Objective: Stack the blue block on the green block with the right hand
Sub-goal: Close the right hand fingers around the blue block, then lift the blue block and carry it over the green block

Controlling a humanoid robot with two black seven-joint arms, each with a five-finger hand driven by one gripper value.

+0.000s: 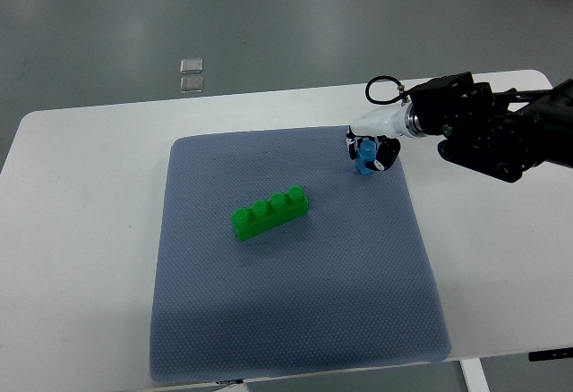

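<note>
**Blue block in hand, stacking still to come**

Grey floor surrounds a white rectangular table (98,258), and the middle of the tabletop is covered by a blue-grey textured fabric mat (295,320). Beyond the table's far edge, two small clear square tiles (191,74) lie on the floor, well away from the work.

Near the middle of the mat lies the long green plastic building block (269,212) with a row of four round studs on top, set at a slant so its right end points toward the far side. Nothing rests on it; all four studs are bare.

The black right arm comes in from the picture's right edge, and its right hand (370,153), white at the wrist with dark fingers, sits over the mat's far right part. Its fingers are closed around the small blue plastic block (366,154), which shows between them. Whether the block is already lifted clear of the mat or just touching it cannot be told from this steep view. The left arm does not show.

As a judgement, the grasp looks done, but everything after remains: carrying the blue block left and toward the near side to the green one, lining it up over the studs, pressing it down and letting go. The two blocks are well apart.
</note>
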